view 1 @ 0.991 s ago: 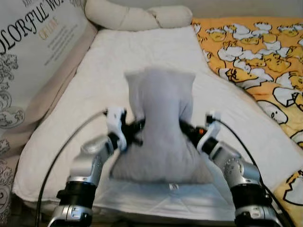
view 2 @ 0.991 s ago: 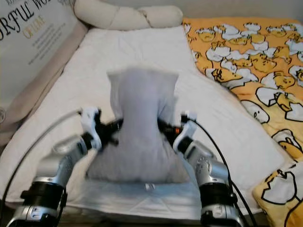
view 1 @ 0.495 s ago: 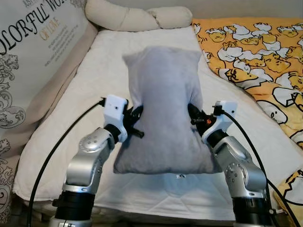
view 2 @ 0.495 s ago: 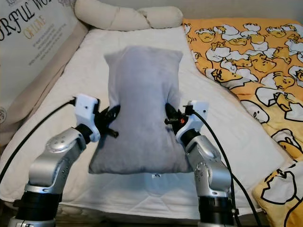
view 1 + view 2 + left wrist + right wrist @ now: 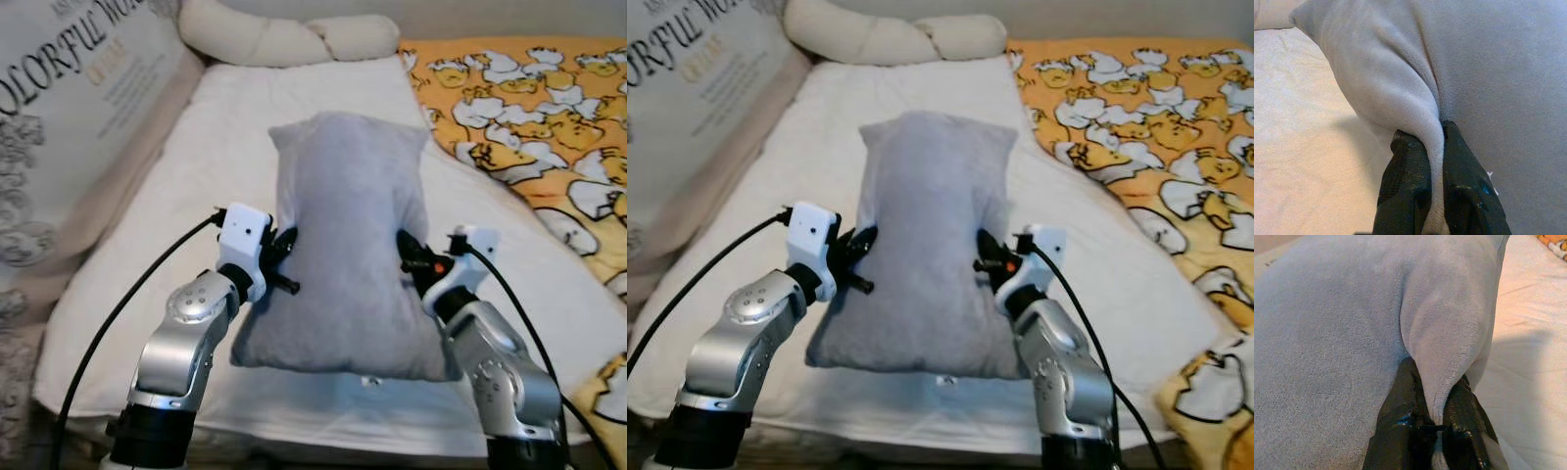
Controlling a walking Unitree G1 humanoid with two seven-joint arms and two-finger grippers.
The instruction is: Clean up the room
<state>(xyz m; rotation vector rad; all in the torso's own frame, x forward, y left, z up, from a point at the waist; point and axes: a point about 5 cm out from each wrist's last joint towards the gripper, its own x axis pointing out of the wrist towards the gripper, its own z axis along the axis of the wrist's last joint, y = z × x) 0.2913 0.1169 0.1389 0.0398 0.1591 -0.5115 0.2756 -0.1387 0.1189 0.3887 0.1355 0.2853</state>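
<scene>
Grey pillow (image 5: 348, 245) above white mattress (image 5: 196, 196); side edges pinched by left gripper (image 5: 1432, 147), right gripper (image 5: 1436, 401).

Large off-white printed cushion (image 5: 69, 117) with grey ornamental scrollwork, propped along left side of bed: big dark serif capitals, cut off by picture edge, read "…LORFUL WO…" in left eye view, "…RFUL WO…" in right eye view. Beneath it, shorter word in gold-tan capitals, blurred, roughly "O…E", letters not certain. Below that, several lines of small grey print, too fine to read. Faint lettering above big line at top edge, unreadable. No other readable text, label or number anywhere.
</scene>
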